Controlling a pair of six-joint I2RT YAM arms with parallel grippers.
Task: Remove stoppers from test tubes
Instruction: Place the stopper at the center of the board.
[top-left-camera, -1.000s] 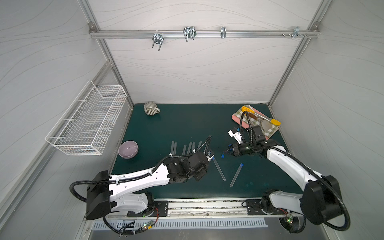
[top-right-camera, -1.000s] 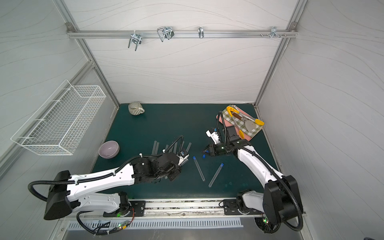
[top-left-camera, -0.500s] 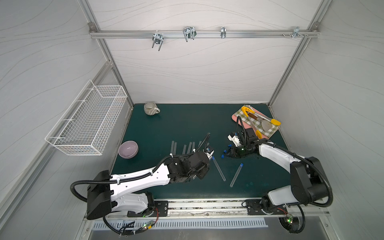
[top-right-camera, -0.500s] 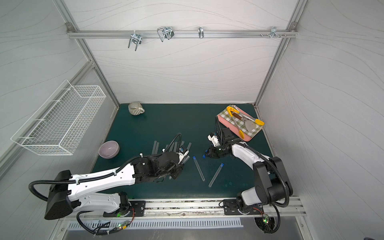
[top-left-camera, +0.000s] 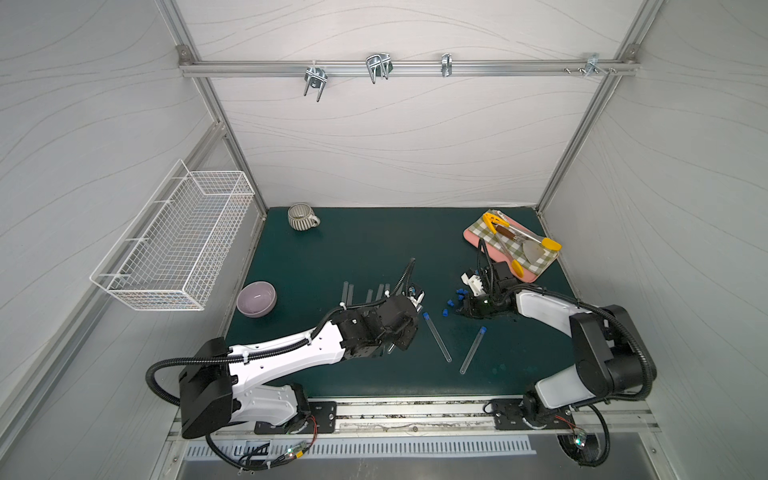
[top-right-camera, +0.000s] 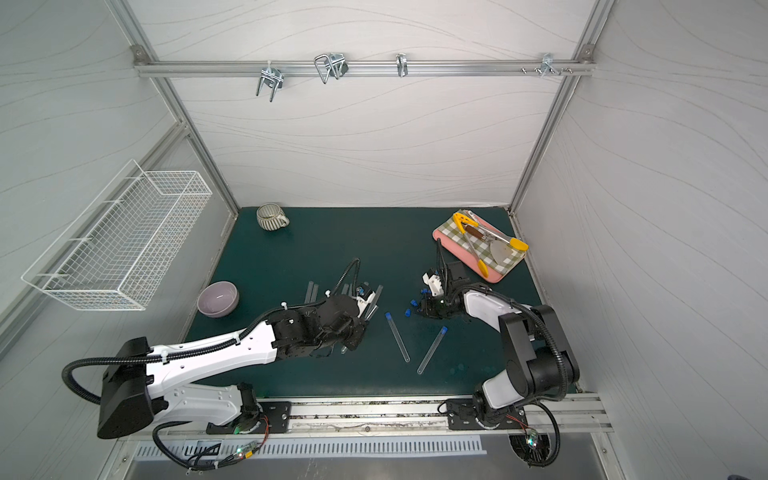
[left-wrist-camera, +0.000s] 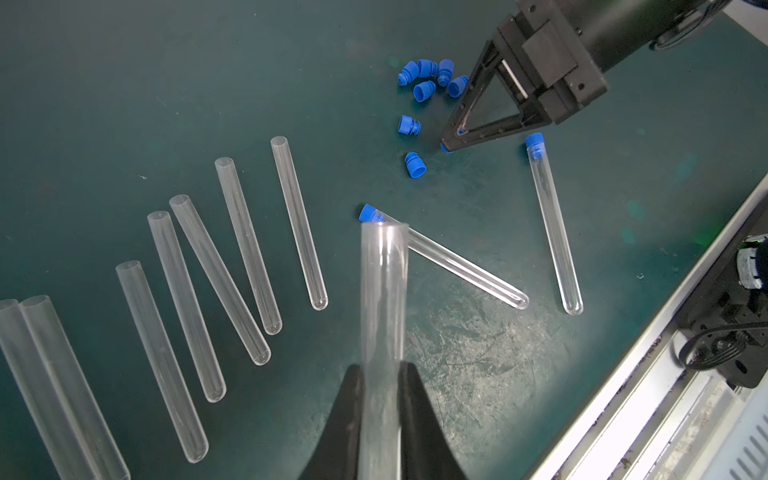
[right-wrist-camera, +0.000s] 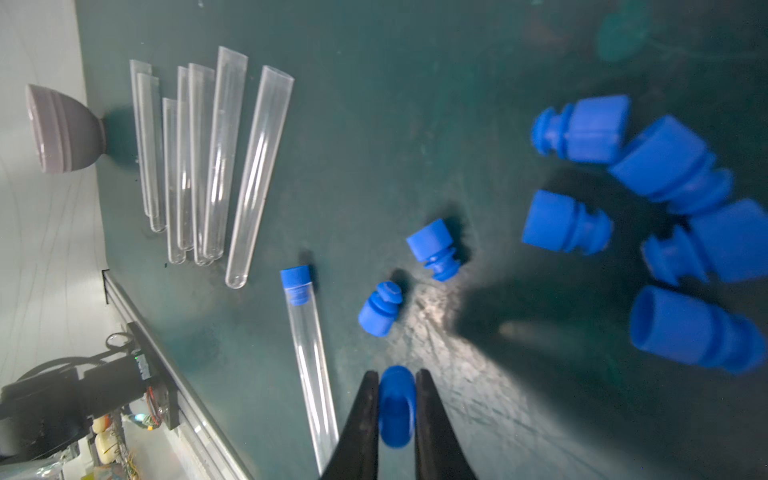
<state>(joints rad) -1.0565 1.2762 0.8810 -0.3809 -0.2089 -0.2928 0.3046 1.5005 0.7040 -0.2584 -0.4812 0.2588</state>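
room on the green mat (top-left-camera: 361, 257) is widest in its far half, between the striped mug (top-left-camera: 302, 216) in the far left corner and the pink board (top-left-camera: 530, 277) of utensils in the far right corner. a lilac bowl (top-left-camera: 256, 298) sits close to the left edge, and a white wire basket (top-left-camera: 174, 245) hangs on the left wall above it. the metal rail (top-left-camera: 415, 409) borders the near edge.

the left arm stretches low from its front-left base across the middle of the mat. the left gripper (left-wrist-camera: 381, 368) is clamped on an unstoppered test tube (left-wrist-camera: 382, 291), whose open mouth sticks out ahead of the jaws above the mat. seven more open test tubes (left-wrist-camera: 245, 245) lie in a loose row beside it, all flat on the mat. two capped tubes (top-left-camera: 437, 343) lie near each other between the arms, blue ends pointing away from the rail.

the right arm is folded, with its elbow raised over the front right corner and its forearm running back toward the centre. the right gripper (right-wrist-camera: 397, 374) points down close to the mat and pinches a blue stopper (right-wrist-camera: 397, 407) between its tips. seven loose stoppers (right-wrist-camera: 565, 222) lie just beyond it, five bunched together and two nearer the capped tubes. whether the tips touch the mat cannot be told.
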